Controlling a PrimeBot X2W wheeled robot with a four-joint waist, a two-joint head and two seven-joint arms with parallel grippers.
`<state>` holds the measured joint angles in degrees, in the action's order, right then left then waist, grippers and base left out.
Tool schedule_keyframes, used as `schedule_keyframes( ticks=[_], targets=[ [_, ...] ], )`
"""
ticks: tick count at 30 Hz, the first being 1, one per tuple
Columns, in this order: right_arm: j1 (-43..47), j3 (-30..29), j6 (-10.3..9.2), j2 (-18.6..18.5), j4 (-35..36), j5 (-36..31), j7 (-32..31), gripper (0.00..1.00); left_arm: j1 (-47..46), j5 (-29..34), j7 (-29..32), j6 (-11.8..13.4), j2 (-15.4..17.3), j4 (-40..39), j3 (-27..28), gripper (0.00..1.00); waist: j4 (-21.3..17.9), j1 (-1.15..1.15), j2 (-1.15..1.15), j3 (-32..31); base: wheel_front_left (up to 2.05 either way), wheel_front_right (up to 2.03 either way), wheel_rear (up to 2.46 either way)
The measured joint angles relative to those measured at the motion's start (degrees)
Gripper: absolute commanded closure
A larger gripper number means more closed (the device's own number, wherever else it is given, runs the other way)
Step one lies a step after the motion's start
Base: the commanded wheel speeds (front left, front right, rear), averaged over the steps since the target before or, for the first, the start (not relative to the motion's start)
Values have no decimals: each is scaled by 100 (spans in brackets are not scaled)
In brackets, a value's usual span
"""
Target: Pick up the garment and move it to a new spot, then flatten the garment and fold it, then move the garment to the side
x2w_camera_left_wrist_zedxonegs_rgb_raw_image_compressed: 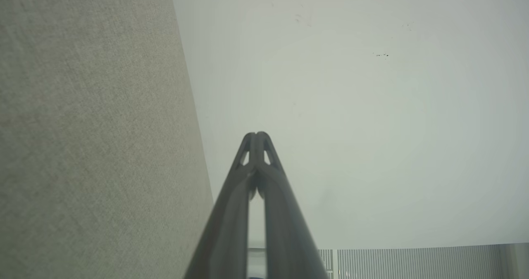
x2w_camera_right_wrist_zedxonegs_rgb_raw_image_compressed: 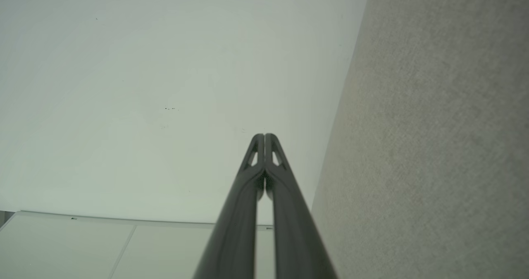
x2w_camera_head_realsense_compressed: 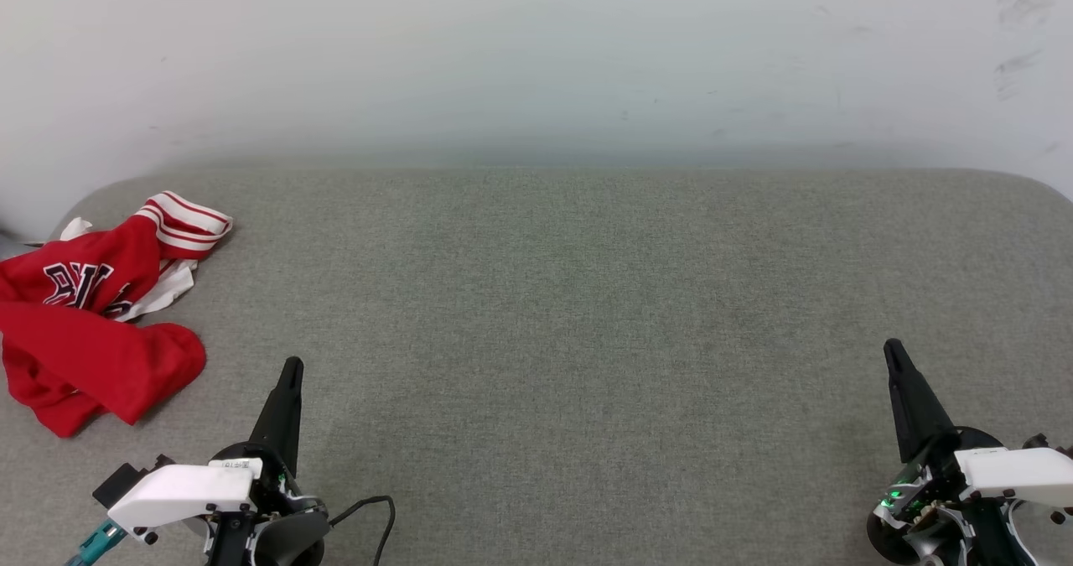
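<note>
The garment (x2w_camera_head_realsense_compressed: 92, 323), a red jersey with striped white trim and black lettering, lies crumpled at the far left of the grey fabric table (x2w_camera_head_realsense_compressed: 570, 314). My left gripper (x2w_camera_head_realsense_compressed: 291, 366) rests at the lower left, to the right of the jersey and apart from it, fingers pressed together and empty. At the lower right my right gripper (x2w_camera_head_realsense_compressed: 894, 350) is also shut with nothing in it. In the left wrist view the left gripper (x2w_camera_left_wrist_zedxonegs_rgb_raw_image_compressed: 256, 135) points at the white wall with tips touching. The right gripper (x2w_camera_right_wrist_zedxonegs_rgb_raw_image_compressed: 264, 136) in the right wrist view looks the same.
A white wall (x2w_camera_head_realsense_compressed: 536, 54) rises behind the table's far edge. The grey table surface spreads wide between the two grippers. A black cable (x2w_camera_head_realsense_compressed: 373, 511) loops beside the left wrist. The jersey's left part runs off the picture's left edge.
</note>
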<state>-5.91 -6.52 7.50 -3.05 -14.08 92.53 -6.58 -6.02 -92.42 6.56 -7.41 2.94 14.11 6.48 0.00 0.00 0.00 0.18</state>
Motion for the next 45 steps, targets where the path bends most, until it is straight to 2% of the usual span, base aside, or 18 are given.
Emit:
schedule_keyframes(
  ticks=[45],
  targets=[
    [0,0,0,1,0,0,0,100,-1,0,-1,-1,-1,0,0,100,0,0,0,0,0,0,0]
  ],
)
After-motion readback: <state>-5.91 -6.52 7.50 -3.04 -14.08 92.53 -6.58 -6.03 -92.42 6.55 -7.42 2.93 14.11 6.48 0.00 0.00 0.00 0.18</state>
